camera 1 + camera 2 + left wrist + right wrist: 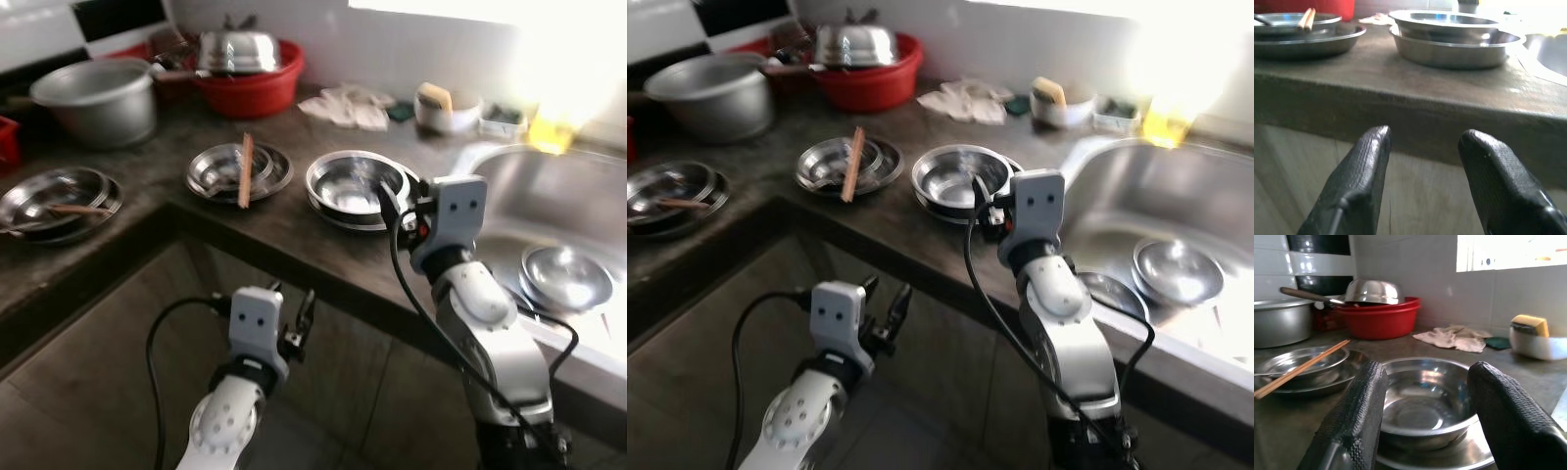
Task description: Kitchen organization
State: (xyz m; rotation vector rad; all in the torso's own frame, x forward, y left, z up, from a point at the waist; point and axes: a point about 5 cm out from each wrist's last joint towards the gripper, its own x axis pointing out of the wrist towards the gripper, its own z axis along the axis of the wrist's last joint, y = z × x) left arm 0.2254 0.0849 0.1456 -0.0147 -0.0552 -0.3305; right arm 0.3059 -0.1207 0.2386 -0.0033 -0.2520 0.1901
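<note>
- Right gripper [1422,423]: raised at the counter edge, fingers spread apart and empty, aimed straight at the steel bowl [357,183]. In the right wrist view the bowl sits framed between the two fingers [1356,421].
- Left gripper [1422,183]: held low, below the counter edge [1400,105], fingers parted and holding nothing.
- Location of the steel bowl: on the dark counter [284,220], nested in a shallow steel plate [343,213], just beside the sink [558,211].
- Handling, as a judgement: the bowl looks thin-walled, rigid and light. The polished surface is likely slippery — a pinch across the rim, one finger inside and one outside, appears the most secure hold. The near rim faces the right gripper and is unobstructed.
- Caution: the plate beneath may lift or slide with the bowl if the two are stuck together; metal on metal would also clatter.
- Neighbouring items: a second stack of steel plates [239,173] lies near the bowl on its left, with wooden chopsticks [246,168] laid across it. These could roll off if the stack is knocked.
- Further left: more steel plates [59,201], a large metal pot [98,98], and a red basin [257,83] carrying an inverted steel bowl.
- Behind: a crumpled cloth [348,106] and a white dish holding a sponge [446,108].
- In the sink: another steel bowl [566,278] — it occupies part of the basin floor should items be placed there.
</note>
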